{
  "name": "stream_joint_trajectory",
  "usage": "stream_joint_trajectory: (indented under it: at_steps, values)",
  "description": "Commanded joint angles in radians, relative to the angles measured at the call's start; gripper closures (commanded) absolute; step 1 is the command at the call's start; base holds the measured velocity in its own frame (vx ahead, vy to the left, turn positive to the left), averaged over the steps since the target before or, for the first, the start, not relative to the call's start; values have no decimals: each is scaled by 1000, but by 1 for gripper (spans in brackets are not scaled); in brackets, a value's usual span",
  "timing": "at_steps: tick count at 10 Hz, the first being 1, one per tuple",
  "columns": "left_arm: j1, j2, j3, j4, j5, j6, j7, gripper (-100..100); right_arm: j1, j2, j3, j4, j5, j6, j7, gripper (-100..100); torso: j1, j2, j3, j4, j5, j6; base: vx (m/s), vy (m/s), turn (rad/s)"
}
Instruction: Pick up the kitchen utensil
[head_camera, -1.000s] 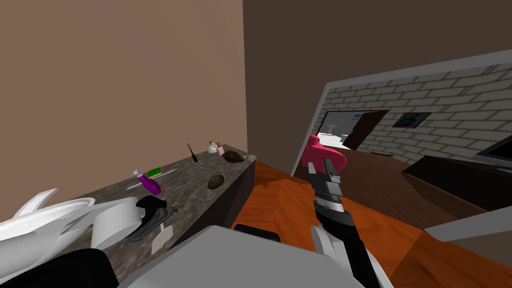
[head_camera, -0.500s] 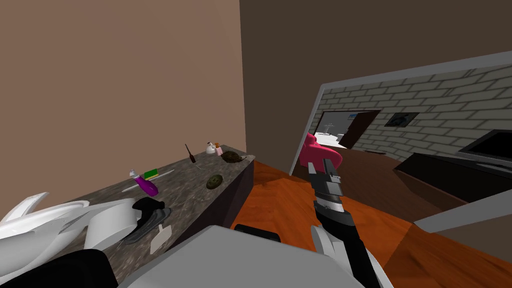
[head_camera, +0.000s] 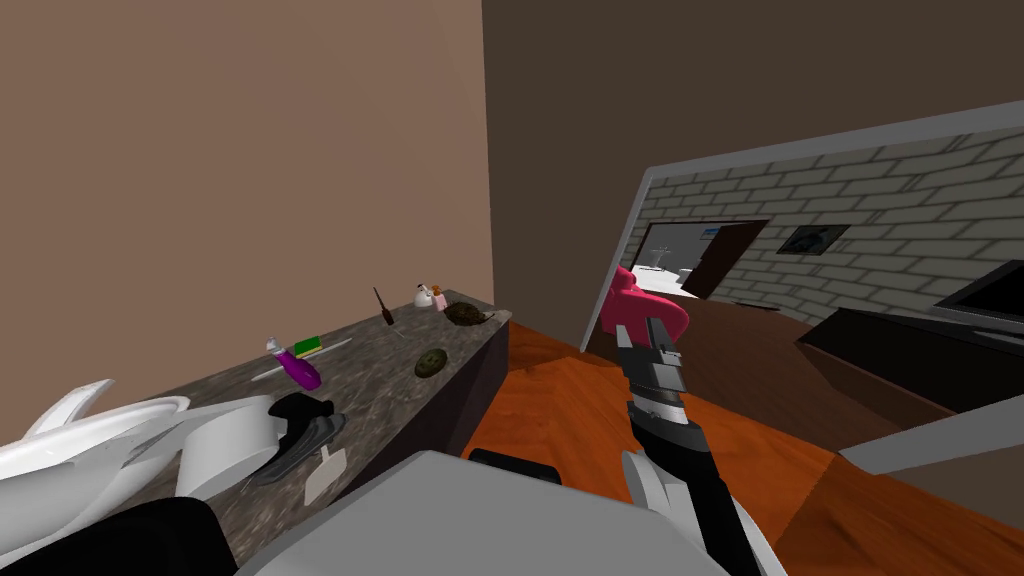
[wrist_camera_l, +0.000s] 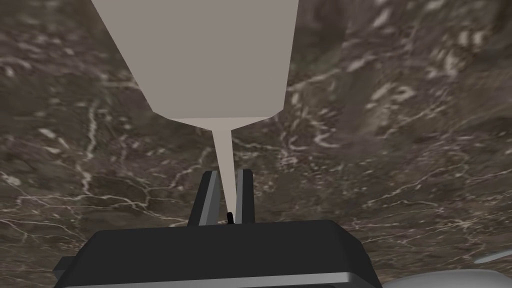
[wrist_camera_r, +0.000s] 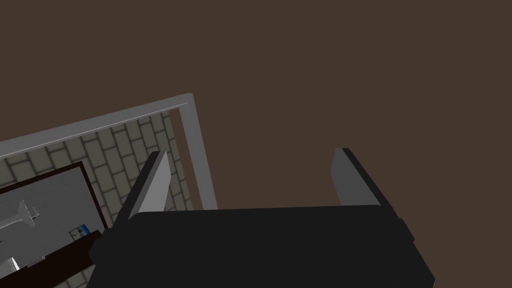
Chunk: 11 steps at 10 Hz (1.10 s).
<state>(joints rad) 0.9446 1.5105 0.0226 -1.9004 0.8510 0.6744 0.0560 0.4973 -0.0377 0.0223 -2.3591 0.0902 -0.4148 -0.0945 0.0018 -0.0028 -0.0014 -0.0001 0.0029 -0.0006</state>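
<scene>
table (head_camera: 380, 385) at 10–11 o'clock, along the wall | utensil (wrist_camera_l: 200, 60) over its near end, handle between left gripper (wrist_camera_l: 228, 172) fingers | bottle (head_camera: 298, 368) farther along, block (head_camera: 308, 344) just behind it | round lump (head_camera: 431, 362) by the table's 3 o'clock edge | thin tool (head_camera: 384, 306) and small jars (head_camera: 431, 296) at far end | right gripper (head_camera: 660, 325) at 1 o'clock, above floor (head_camera: 560, 410) | doorway (head_camera: 700, 255) at 2 o'clock

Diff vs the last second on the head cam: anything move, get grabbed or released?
No object visibly moved. The whole head picture slid slightly and came back: my camera's wobble. The left end effector stays shut on the thin handle of the pale spatula above the marbled counter; the right end effector stays open, raised. The purple bottle lies as before.
</scene>
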Motion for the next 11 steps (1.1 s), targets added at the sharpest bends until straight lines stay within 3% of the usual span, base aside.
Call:
stream_joint_trajectory:
  at_steps: [1,2,4,5,6,9,11]
  values:
    - [-15,-38,31,-28,-4,50,-46,100,0,0,0,0,0,0,0,0,0,0,0,0,0,0,42,25,190]
    - [-15,-38,31,-28,-4,56,-46,100,0,0,0,0,0,0,0,0,1,-1,-1,0,0,0,34,17,69]
    - [-49,-99,65,-69,-17,123,-105,100,0,0,0,0,0,0,0,0,0,-1,-1,0,0,0,31,25,145]
    - [-49,-99,65,-69,-17,142,-105,100,0,0,0,0,0,0,0,0,0,-1,-1,0,-1,0,28,18,56]
    - [-66,-130,83,-90,-23,176,-135,100,0,0,0,0,0,0,0,0,0,-1,-1,0,-1,1,22,16,98]
    - [-83,-160,100,-110,-30,229,-164,100,0,0,0,0,0,0,0,0,0,0,0,0,-1,0,18,12,81]
    - [-118,-221,134,-151,-43,298,-223,100,0,0,0,0,0,0,0,0,-1,0,0,0,-1,0,31,16,151]
